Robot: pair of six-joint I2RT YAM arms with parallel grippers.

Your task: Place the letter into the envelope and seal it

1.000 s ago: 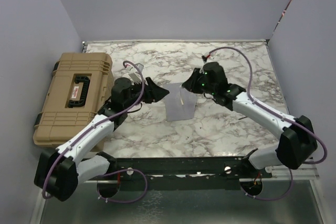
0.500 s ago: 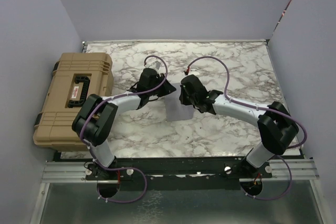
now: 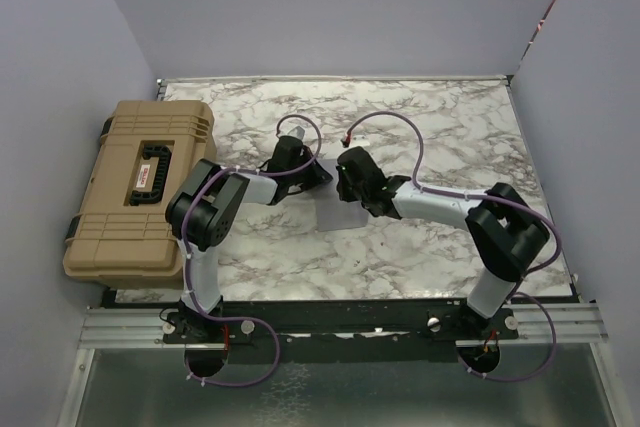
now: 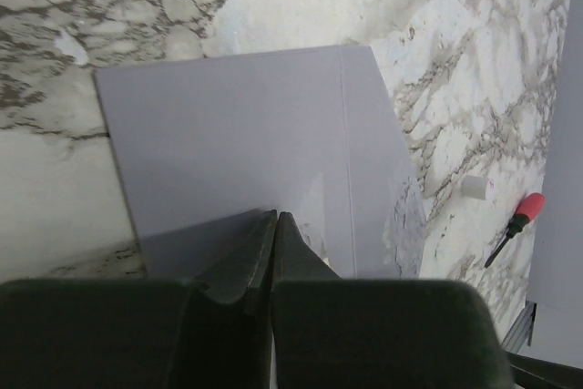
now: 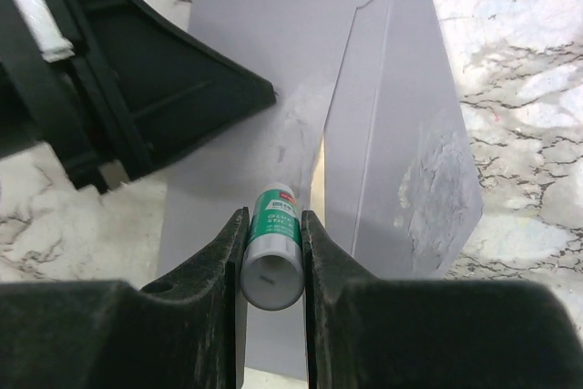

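The grey envelope [image 3: 336, 213] lies flat mid-table, also in the left wrist view [image 4: 237, 143] and right wrist view [image 5: 264, 52]. Its flap [image 5: 401, 152] is folded open to the right, with a whitish smear on it. A thin peach-tan strip of the letter [image 5: 316, 175] shows at the envelope's mouth; the rest is hidden inside. My left gripper [image 4: 275, 218] is shut, its tips resting on the envelope body [image 3: 318, 175]. My right gripper [image 5: 273, 218] is shut on a green-and-white glue stick [image 5: 275, 241], whose far end points down at the envelope near the mouth [image 3: 350, 187].
A big tan hard case [image 3: 140, 182] stands at the table's left edge. A red-handled screwdriver [image 4: 515, 223] and a small white cap [image 4: 474, 187] lie on the marble beyond the flap. Grey walls close in the table on three sides.
Both arms have stretched forward and lowered their wrists onto the envelope. The left gripper's tips now rest on the body, and the right gripper has brought the glue stick over the mouth.
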